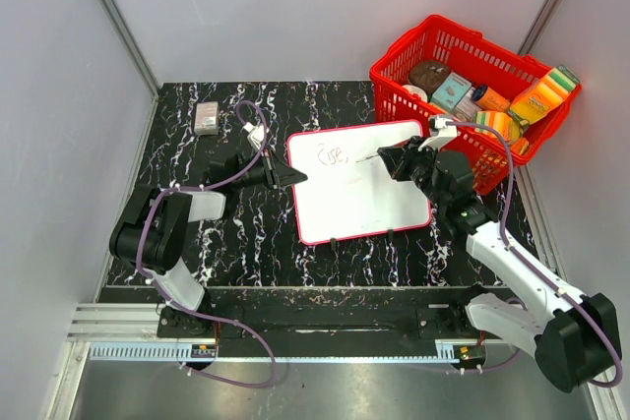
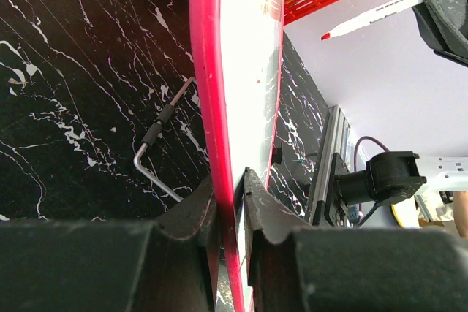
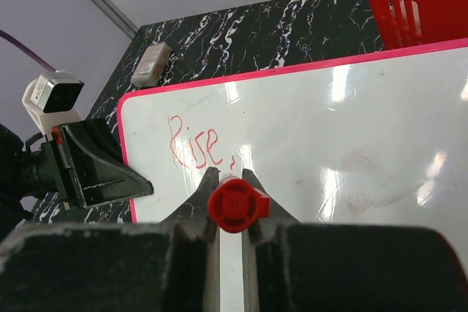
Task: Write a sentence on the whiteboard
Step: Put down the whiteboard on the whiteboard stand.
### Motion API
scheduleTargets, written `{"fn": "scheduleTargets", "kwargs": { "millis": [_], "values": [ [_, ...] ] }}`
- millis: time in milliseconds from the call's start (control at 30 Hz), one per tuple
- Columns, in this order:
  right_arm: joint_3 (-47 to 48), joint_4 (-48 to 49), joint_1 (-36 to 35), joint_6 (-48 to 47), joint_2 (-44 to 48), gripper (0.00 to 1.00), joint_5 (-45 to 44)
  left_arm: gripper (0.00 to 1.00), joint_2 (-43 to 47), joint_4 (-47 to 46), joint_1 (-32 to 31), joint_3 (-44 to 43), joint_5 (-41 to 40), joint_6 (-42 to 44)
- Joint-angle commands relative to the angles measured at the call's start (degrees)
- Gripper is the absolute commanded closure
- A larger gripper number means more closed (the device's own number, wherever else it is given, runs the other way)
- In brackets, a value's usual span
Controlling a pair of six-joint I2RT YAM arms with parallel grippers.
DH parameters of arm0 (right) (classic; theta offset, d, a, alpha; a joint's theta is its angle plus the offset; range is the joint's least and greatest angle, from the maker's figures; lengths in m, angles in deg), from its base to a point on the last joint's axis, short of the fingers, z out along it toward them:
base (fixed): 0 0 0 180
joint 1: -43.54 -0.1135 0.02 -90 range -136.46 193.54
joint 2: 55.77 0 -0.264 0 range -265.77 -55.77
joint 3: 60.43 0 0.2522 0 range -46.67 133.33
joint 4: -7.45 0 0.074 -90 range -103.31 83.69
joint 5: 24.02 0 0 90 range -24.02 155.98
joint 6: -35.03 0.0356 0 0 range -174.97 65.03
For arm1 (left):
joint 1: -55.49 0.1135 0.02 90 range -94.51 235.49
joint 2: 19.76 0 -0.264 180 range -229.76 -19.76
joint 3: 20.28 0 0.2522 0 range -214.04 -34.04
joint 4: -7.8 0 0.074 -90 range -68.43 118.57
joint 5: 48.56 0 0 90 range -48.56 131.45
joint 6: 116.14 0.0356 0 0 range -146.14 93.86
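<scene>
The whiteboard is held tilted over the black marble table, white with a thin red rim. My left gripper is shut on its left edge; in the left wrist view the rim runs between the jaws. My right gripper is shut on a red marker, held over the upper middle of the board with its tip a little above the surface. The sentence reads "Rise," in red at the board's top left, also visible in the top view.
A red basket full of packets and sponges stands right behind the board's right corner. A small grey eraser block lies at the back left. A bent metal hex key lies on the table beneath the board.
</scene>
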Motion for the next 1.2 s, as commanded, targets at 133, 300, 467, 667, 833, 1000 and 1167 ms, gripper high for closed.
{"fn": "scheduleTargets", "kwargs": {
  "millis": [133, 300, 467, 667, 833, 1000, 1167],
  "values": [
    [2.92, 0.81, 0.51, -0.47, -0.41, 1.0, 0.74, 1.0, 1.48, -0.79, -1.03, -0.34, -0.39, 5.05],
    [3.71, 0.63, 0.51, -1.35, -1.46, 1.0, 0.3, 1.0, 1.39, -0.79, -1.12, -0.34, -0.39, 5.05],
    [6.17, 0.02, 0.51, -2.76, -3.57, 1.0, -0.49, 1.0, 1.31, -0.7, -1.12, -0.43, -0.39, 5.14],
    [7.84, 0.81, 0.51, -3.55, -5.15, 1.0, -2.23, 1.0, 1.31, -0.61, -1.12, -0.43, -0.39, 5.14],
    [9.25, 0.37, 0.51, -5.22, -7.35, 1.0, -5.84, 1.0, 1.39, -0.61, -1.12, -0.43, -0.39, 5.05],
    [9.95, 1.07, 0.51, -5.83, -9.02, 1.0, -6.64, 1.0, 1.22, -0.53, -1.21, -0.52, -0.3, 5.14],
    [10.3, 1.95, 0.51, -5.84, -10.07, 1.0, -7.52, 1.0, 1.3, -0.61, -1.21, -0.43, -0.22, 5.14]
  ]
}}
